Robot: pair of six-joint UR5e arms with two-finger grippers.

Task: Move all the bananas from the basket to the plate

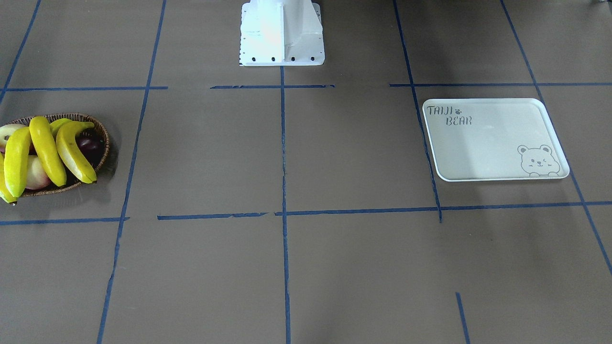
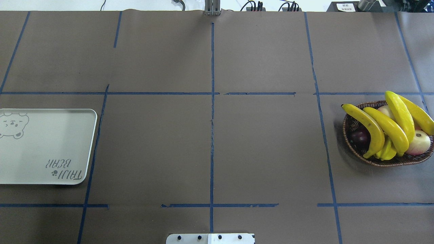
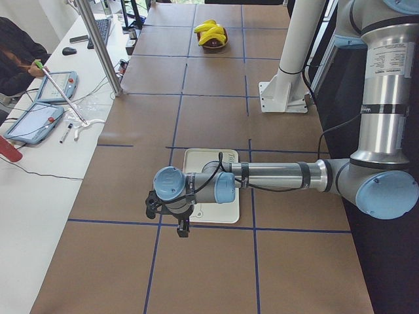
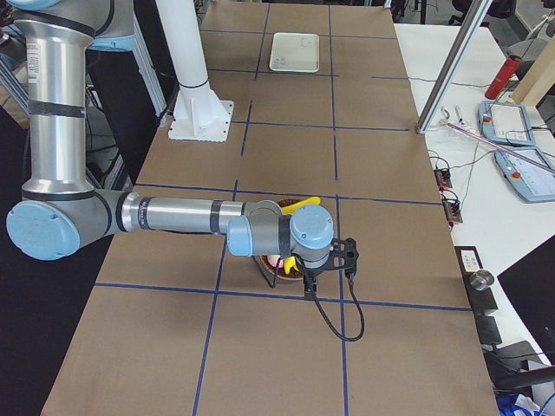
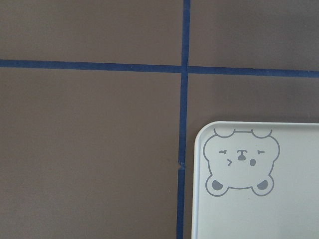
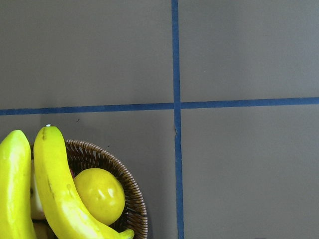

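Four bananas (image 2: 390, 128) in basket (image 2: 348, 134), right of overhead frame; plate (image 2: 47, 142) at left. Left gripper (image 3: 184, 229) hangs near plate, right gripper (image 4: 310, 292) near basket. Cannot tell whether either is open or closed.

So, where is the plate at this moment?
In the overhead view the plate lies at the left edge, far from the basket on the right.
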